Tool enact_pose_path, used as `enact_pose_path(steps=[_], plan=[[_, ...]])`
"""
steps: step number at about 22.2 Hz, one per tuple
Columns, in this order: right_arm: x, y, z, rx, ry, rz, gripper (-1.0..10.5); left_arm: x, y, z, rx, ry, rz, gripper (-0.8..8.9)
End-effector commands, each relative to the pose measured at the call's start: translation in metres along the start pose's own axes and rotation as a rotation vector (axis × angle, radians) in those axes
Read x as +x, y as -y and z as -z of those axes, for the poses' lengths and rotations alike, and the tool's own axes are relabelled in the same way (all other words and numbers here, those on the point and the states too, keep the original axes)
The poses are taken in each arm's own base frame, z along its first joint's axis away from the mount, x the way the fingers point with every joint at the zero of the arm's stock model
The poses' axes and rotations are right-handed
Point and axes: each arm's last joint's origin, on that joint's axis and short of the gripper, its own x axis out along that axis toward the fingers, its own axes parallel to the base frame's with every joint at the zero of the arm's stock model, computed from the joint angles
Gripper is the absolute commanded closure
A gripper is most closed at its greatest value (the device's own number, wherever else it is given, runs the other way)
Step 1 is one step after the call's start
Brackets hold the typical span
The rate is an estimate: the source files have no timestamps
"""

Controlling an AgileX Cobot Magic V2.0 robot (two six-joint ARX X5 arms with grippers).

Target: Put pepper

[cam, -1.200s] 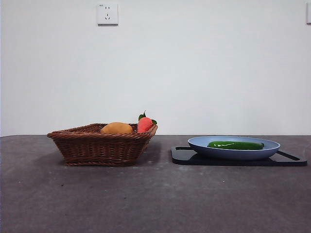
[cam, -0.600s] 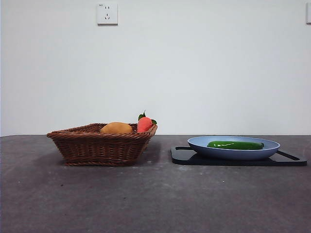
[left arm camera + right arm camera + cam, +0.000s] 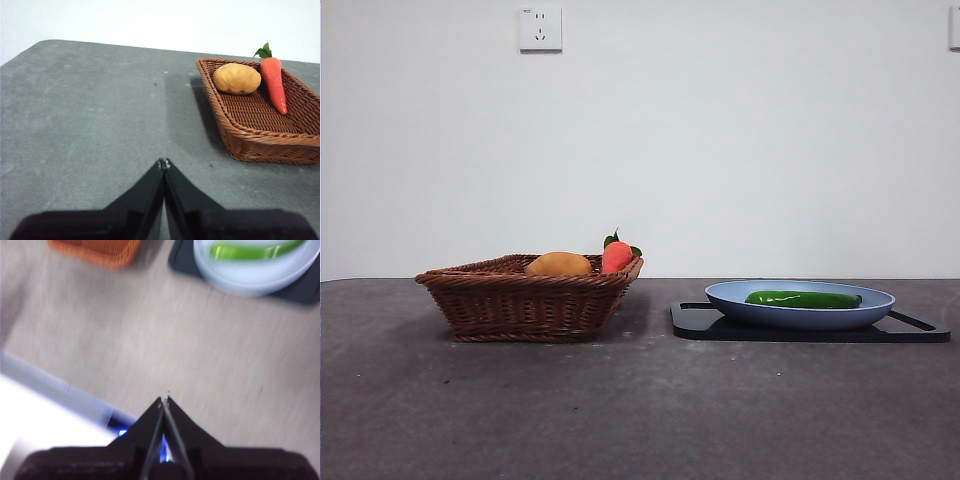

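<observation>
- You see the wicker basket on the left part of the dark table. It holds two things: a rounded orange-yellow fruit and a red carrot-like piece with green leaves.
- In the left wrist view the orange-yellow fruit and the red piece lie side by side at the far end of the basket; the rest of the basket floor is bare weave.
- To the right you have the blue plate, which sits on a flat black tray. The plate holds only the pepper.
- The pepper lies flat in the plate, its long axis going left to right in the front view, along the plate's width. It stays inside the rim.
- The pepper is long, slim, dark green and glossy, with a pale streak of reflection on it.
- The right wrist view is blurred, but you can make out the pepper as a light green bar in the plate.
- The left gripper hangs over bare table near the basket, jaws pressed together, holding nothing.
- The right gripper is over bare table, well apart from the plate, its jaws also closed on nothing.
</observation>
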Motion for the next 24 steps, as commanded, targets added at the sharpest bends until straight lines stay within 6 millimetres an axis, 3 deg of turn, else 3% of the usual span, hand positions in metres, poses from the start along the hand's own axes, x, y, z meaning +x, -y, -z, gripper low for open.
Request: enact_pose_path(steps=[1, 3, 5, 7, 11, 18, 24], plan=[[-0.019, 0.002, -0.003, -0.010, 0.216, 0.044, 9.4, 0.001, -0.001, 0.002, -0.003, 0.002, -0.001, 8.05], [-0.032, 0.005, 0.003, 0.022, 0.430, 0.072, 9.4, 0.001, -0.001, 0.002, -0.003, 0.002, 0.000, 8.05], [-0.030, 0.009, 0.020, 0.031, 0.569, 0.111, 9.4, 0.001, -0.001, 0.002, -0.003, 0.002, 0.000, 8.05], [-0.015, 0.017, 0.040, 0.020, 0.683, 0.171, 9.4, 0.001, -0.001, 0.002, -0.003, 0.002, 0.000, 8.05], [0.036, 0.036, 0.082, -0.016, 0.888, 0.235, 9.4, 0.001, -0.001, 0.002, -0.003, 0.002, 0.000, 8.05], [0.090, 0.053, 0.125, -0.012, 0.958, 0.286, 9.4, 0.001, -0.001, 0.002, -0.003, 0.002, 0.000, 8.05], [0.118, 0.063, 0.148, 0.031, 0.935, 0.353, 9.4, 0.001, -0.001, 0.002, -0.003, 0.002, 0.000, 8.05]])
